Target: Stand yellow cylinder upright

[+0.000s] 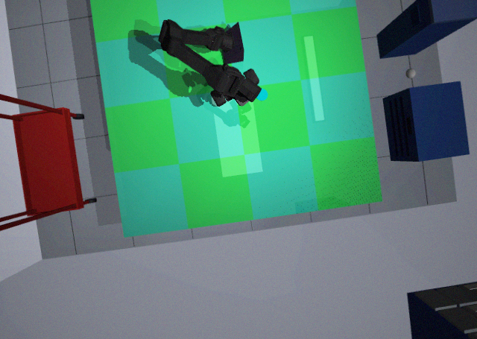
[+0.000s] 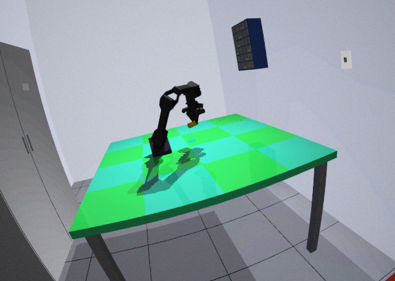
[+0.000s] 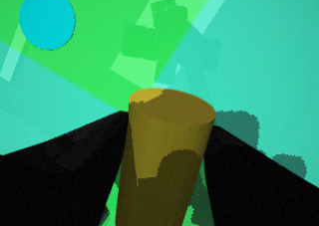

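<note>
- The pincer (image 3: 162, 166) is clamped on the yellow tall cylinder (image 3: 162, 166); in the wrist view its two dark fingers press the cylinder's sides from 9 and 3 o'clock.
- In that view the cylinder runs from between the fingers toward 12 o'clock, its flat end face catching light at the upper left rim, the rest partly in shadow.
- The cyan circle (image 3: 47, 18) lies on the desk (image 3: 279, 27) at about 10 o'clock from the cylinder's end, well apart from it in the wrist view.
- From the exterior view the cylinder (image 2: 192, 123) hangs tilted below the pincer (image 2: 192, 120), off the desk (image 2: 255, 163) surface, with the cyan circle (image 2: 191, 140) below it on the checkered top.
- From the top view the arm (image 1: 200, 58) covers the cylinder; only an edge of the cyan circle (image 1: 263, 94) peeks out at 3 o'clock of the pincer (image 1: 241, 92).
- The arm's shadow falls across the desk (image 1: 338, 166) squares beside its base.
</note>
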